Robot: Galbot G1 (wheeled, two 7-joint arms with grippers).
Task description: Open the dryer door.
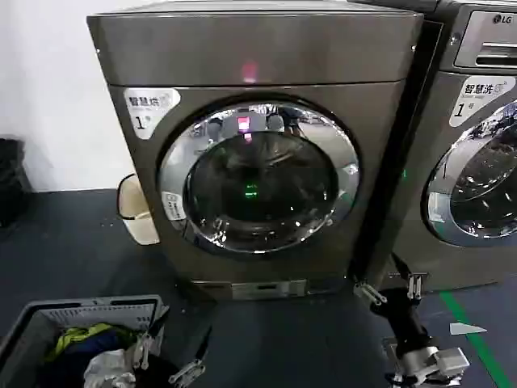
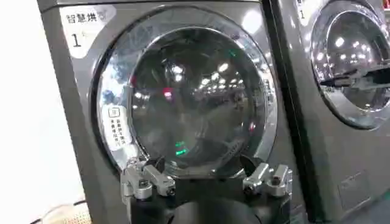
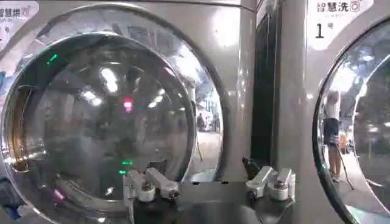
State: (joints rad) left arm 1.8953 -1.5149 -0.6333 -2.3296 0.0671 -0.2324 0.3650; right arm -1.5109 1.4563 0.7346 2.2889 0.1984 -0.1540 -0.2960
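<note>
The dryer point(image 1: 266, 48) is a dark bronze-grey box with a white "1" sticker and a small red light on its top panel. The dryer door point(image 1: 258, 182), a chrome-rimmed porthole of dark glass, lies flush and closed against the front. My left gripper point(image 1: 174, 343) hangs low at the front left, open, well short of the machine. My right gripper point(image 1: 389, 289) is open near the dryer's lower right corner, holding nothing. The left wrist view faces the door point(image 2: 189, 91) beyond the open left gripper point(image 2: 203, 167). In the right wrist view, the door's point(image 3: 103, 115) right rim stands past the open right gripper point(image 3: 204, 169).
A lighter grey LG machine point(image 1: 477, 145) stands tight against the dryer's right side. A grey laundry basket point(image 1: 81, 311) with clothes sits at the front left. A small white bin point(image 1: 133, 208) stands by the dryer's left side. Green tape point(image 1: 477, 339) marks the dark floor at right.
</note>
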